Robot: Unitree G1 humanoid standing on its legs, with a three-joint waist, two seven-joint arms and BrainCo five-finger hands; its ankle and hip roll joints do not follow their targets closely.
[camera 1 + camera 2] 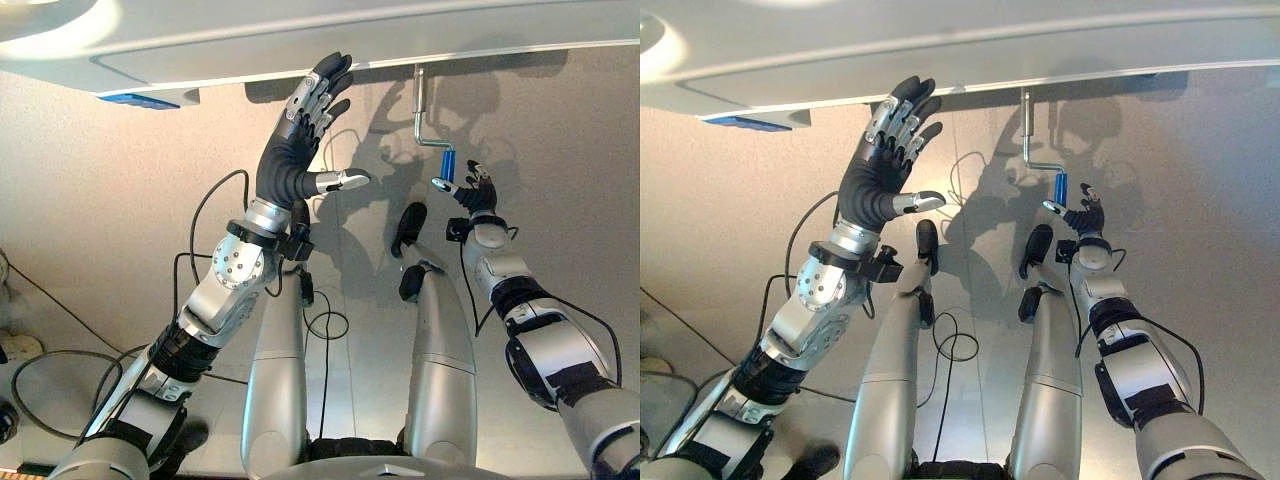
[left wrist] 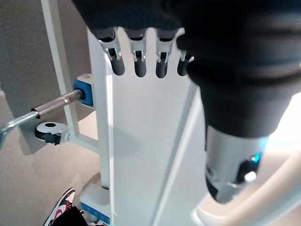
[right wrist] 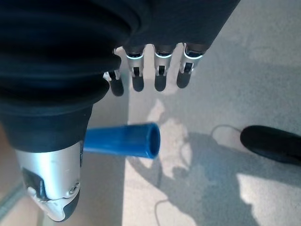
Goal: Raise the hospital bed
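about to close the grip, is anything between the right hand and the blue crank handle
Nothing visible stands between them. The right hand is open, and the blue crank handle lies bare in the gap between thumb and fingers. The left hand is raised, open, by the bed frame.

We see bright light from upper left glaring off the white bed panel (image 1: 300, 40); sharp dark arm shadows fall on the floor (image 1: 560, 140); close wrist covers blurred

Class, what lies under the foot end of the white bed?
Under the bed hangs a metal crank with a blue handle, above grey floor. The bed hides where the crank attaches.
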